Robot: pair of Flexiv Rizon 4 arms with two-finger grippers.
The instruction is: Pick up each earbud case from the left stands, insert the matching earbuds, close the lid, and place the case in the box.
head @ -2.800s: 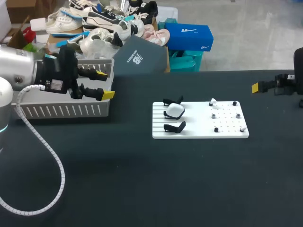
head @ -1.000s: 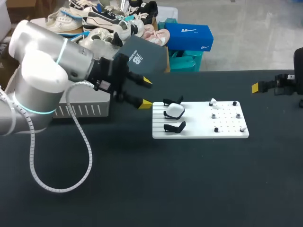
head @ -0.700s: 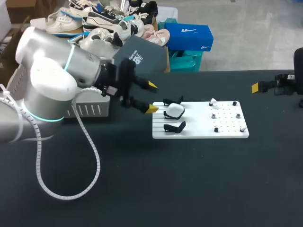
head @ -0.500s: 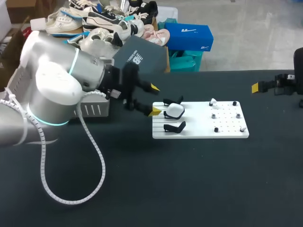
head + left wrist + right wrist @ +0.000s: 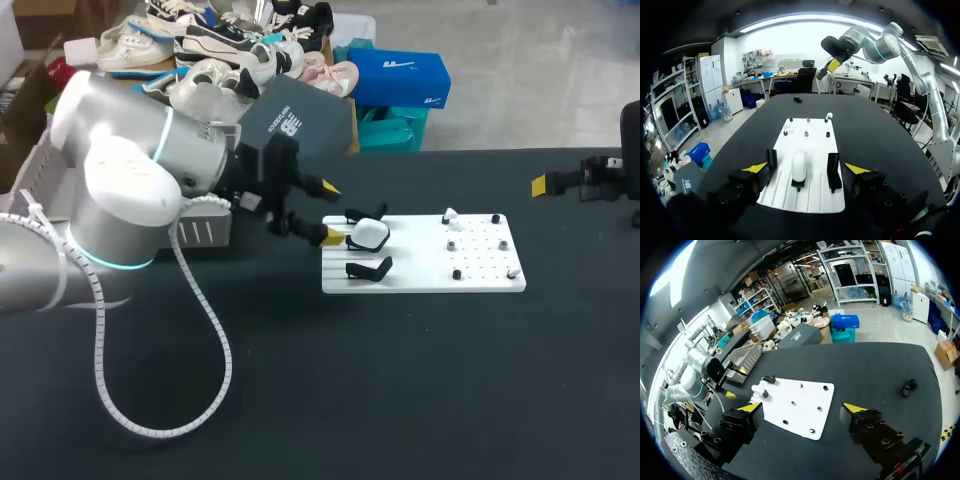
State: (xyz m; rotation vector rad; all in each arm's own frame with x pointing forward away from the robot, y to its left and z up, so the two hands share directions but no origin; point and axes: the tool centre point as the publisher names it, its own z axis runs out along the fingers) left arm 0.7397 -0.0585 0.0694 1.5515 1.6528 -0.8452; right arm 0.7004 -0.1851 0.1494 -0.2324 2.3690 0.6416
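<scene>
Just short of the white rectangular base plate [image 5: 420, 281], the left gripper [image 5: 331, 212] hangs with its two yellow-tipped fingers spread wide and nothing clasped between them. From the left wrist, the left gripper [image 5: 805, 168] points straight down the plate [image 5: 815, 192]. The glossy white oval earbud case [image 5: 799, 166] sits just ahead of the tips, in line with the gap between them. Neither finger touches it. The case [image 5: 369, 234] rests upright in the middle one of three black curved stands. An empty black stand [image 5: 771, 159] lies ahead of one finger and a second empty stand [image 5: 833, 171] ahead of the other.

Farther ahead of the fingers, past the case, small pegs dot the plate's far half, and a white earbud [image 5: 828, 116] stands on one of them. Behind the left arm sits a white slatted plastic basket [image 5: 205, 232], partly hidden by it.

Well apart from all this, the right gripper [image 5: 801, 407] is also splayed open and holds nothing. The plate [image 5: 805, 412] lies ahead of it on the black tabletop [image 5: 400, 400].
</scene>
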